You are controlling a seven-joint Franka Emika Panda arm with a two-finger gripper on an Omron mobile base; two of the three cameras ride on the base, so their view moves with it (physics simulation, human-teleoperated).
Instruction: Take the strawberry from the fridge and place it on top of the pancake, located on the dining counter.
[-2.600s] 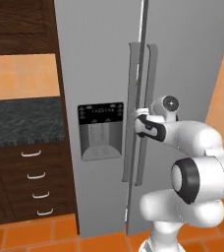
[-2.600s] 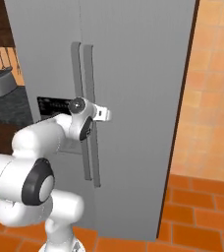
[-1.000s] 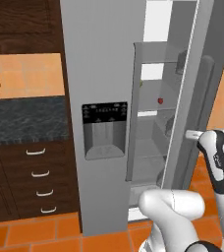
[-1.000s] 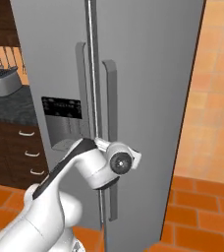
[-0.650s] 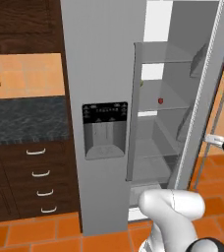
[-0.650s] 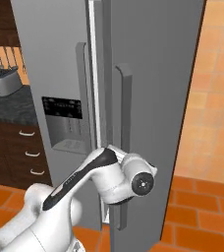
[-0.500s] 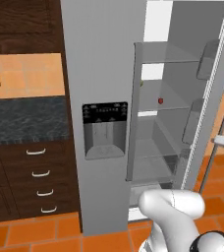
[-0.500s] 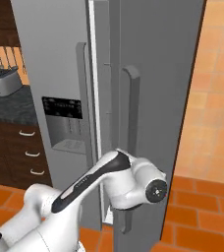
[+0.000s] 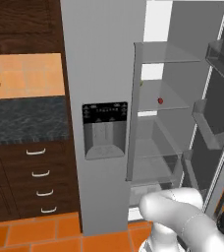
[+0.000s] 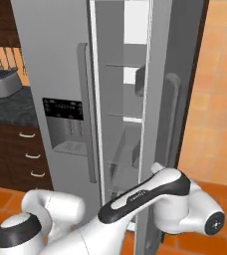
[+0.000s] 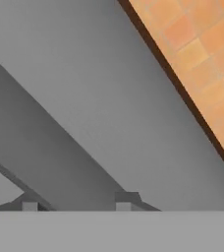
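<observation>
The strawberry (image 9: 160, 101) sits on a glass shelf (image 9: 163, 103) inside the fridge (image 9: 104, 74), toward the shelf's front and well right of the black dispenser panel (image 9: 104, 129); the right door (image 10: 177, 99) stands swung out, the arm low against it; in the hand view the gripper (image 11: 74, 201) faces the grey door panel, and I cannot tell how its jaws stand. The door probably wants pushing wider, so the arm clears its edge before reaching for the berry.

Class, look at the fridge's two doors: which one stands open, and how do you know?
The right door is open: glass shelves and the strawberry show behind it. The left door, with the dispenser, is shut.
</observation>
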